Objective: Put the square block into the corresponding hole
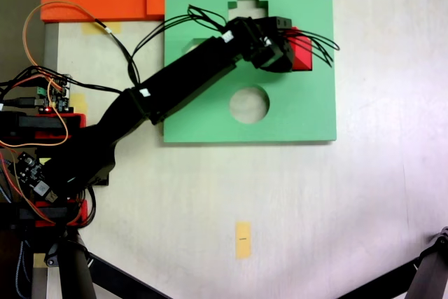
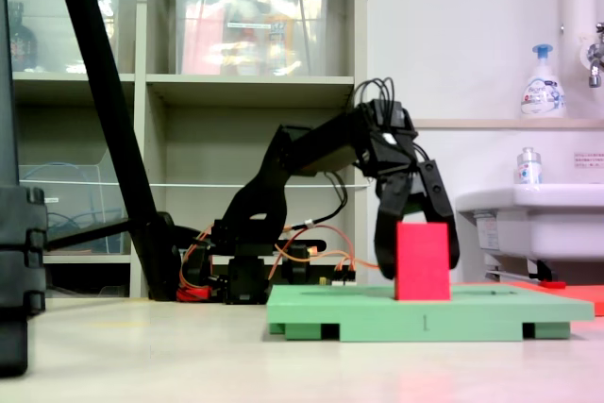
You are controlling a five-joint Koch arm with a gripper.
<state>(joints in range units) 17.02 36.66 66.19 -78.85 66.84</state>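
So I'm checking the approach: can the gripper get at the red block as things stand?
Probably yes, it's already there. In a fixed view the gripper has its jaws spread either side of the red block, which stands on the green board. Nothing blocks it; whether the fingers touch can't be told.

Even, bright room light washed out the pale table point(image 1: 364, 208) in a fixed view, where the flat green foam board point(image 1: 308, 113) cast a thin shadow below; the low fixed view was soft, its foreground table point(image 2: 189, 356) blurred
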